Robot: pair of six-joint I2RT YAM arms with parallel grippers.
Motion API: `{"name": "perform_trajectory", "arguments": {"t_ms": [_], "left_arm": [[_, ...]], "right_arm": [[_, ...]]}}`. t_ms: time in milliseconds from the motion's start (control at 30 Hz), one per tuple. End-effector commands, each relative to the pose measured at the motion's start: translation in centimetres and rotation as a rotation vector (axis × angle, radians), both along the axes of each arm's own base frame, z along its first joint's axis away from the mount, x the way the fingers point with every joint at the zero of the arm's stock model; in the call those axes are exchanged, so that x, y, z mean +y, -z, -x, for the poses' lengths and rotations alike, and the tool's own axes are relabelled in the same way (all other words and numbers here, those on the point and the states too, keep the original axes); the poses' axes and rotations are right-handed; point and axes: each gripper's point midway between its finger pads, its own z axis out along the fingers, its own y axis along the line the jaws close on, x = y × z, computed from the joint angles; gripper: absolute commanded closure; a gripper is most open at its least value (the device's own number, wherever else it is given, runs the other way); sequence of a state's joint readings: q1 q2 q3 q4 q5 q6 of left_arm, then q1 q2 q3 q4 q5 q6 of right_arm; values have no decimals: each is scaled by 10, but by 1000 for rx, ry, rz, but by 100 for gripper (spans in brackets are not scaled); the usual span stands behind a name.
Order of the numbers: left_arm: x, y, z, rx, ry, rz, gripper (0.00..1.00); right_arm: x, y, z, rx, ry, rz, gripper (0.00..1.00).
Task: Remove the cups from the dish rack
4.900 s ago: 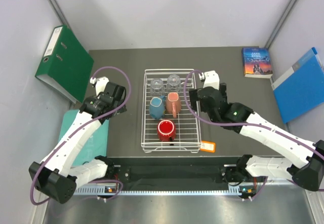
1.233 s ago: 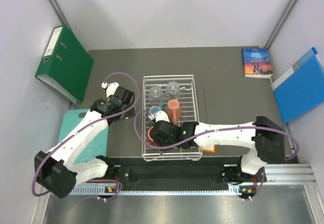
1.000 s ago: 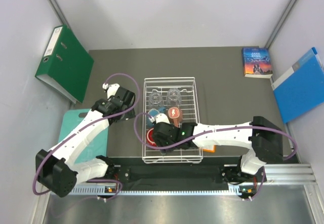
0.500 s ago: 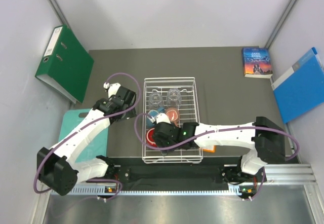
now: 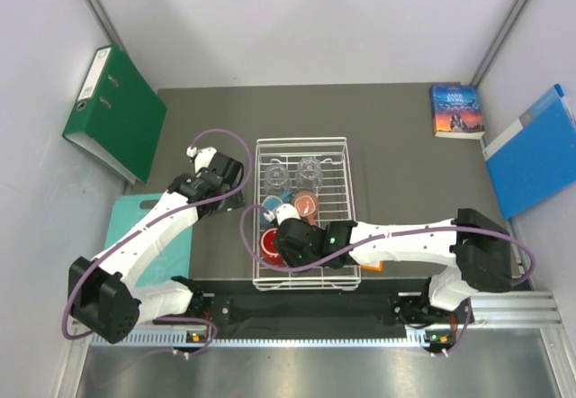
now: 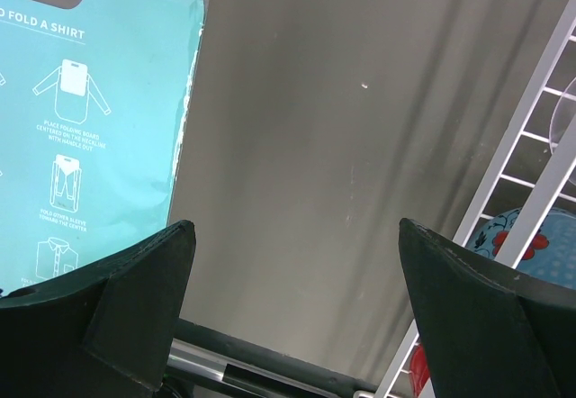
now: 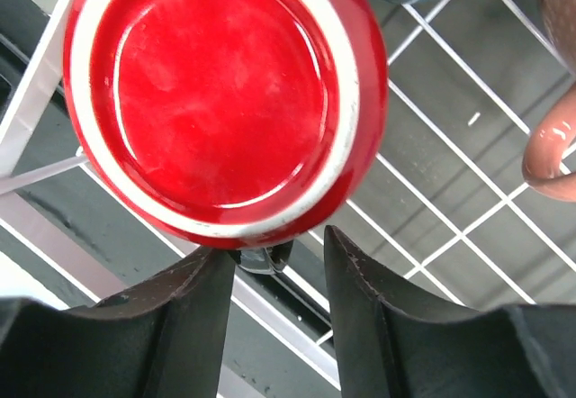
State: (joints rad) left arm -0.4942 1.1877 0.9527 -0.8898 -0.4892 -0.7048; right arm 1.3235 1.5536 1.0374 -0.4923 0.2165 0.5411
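The white wire dish rack (image 5: 346, 191) stands mid-table. It holds two glass tumblers (image 5: 277, 176) (image 5: 309, 171), a light-blue mug (image 5: 272, 204), a salmon mug (image 5: 307, 204) and a red mug (image 5: 269, 243). My right gripper (image 5: 286, 239) reaches into the rack's near left corner. In the right wrist view its fingers (image 7: 184, 312) straddle the red mug's (image 7: 216, 101) dark handle (image 7: 263, 259). The handle lies by the left finger, and a gap shows before the right one. My left gripper (image 6: 294, 227) hangs open over bare table just left of the rack (image 6: 531, 182).
A teal shirt-folding board (image 5: 144, 236) lies left of the rack. A green binder (image 5: 112, 110) leans on the left wall. A book (image 5: 456, 110) and a blue folder (image 5: 535, 150) sit far right. An orange tag (image 5: 371, 259) hangs at the rack's near right corner.
My right gripper's jaws have narrowed around the red mug's handle and the gripper has moved well across and down into the rack's near left corner. The left arm has hardly moved.
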Motion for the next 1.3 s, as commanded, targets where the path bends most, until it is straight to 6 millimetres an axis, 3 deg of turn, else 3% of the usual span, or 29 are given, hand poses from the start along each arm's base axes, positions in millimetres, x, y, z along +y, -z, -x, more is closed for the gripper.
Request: {"name": "perform_trajectory", "arguments": {"t_ms": [0,67,100,233,333,367,633,767,933,1100,1200,1267], "left_arm": [[-5,-1,-7,-20,1,9,1],[-5,-1,-7,-21,-1,9,1],[-4,-1,-6,-20,-1,7,1],[-3,-4,-8,-31,-5,0,1],[-1,-10,-12,-49,-6,-12,1],[0,-12,-13,-53,-6,-16,1],[-3,-16,-21,-64,-3,-27,1],[-1,-20,-24,-82,-5,-36,1],[-3,-24,-28,-91,-6,-33,1],[-3,-23,-27,-86,-6,-37,1],[-1,-24,-28,-92,-13,-44,1],[0,-29,-29,-108,-19,-43,1]], "right_arm": [[4,7,18,35,-80,-9,60],[5,10,18,35,-82,-2,78],[3,11,18,36,-82,9,100],[3,-3,13,3,-77,3,100],[2,-33,7,-45,-85,-14,100],[6,-51,4,-70,-88,-43,100],[0,-110,-7,-151,-82,-68,100],[-4,-148,-14,-206,-75,-112,100],[-7,-156,-15,-216,-74,-108,100],[-6,-151,-15,-211,-67,-106,100],[-8,-164,-18,-236,-41,-143,100],[-8,-183,-23,-265,-18,-199,100]]}}
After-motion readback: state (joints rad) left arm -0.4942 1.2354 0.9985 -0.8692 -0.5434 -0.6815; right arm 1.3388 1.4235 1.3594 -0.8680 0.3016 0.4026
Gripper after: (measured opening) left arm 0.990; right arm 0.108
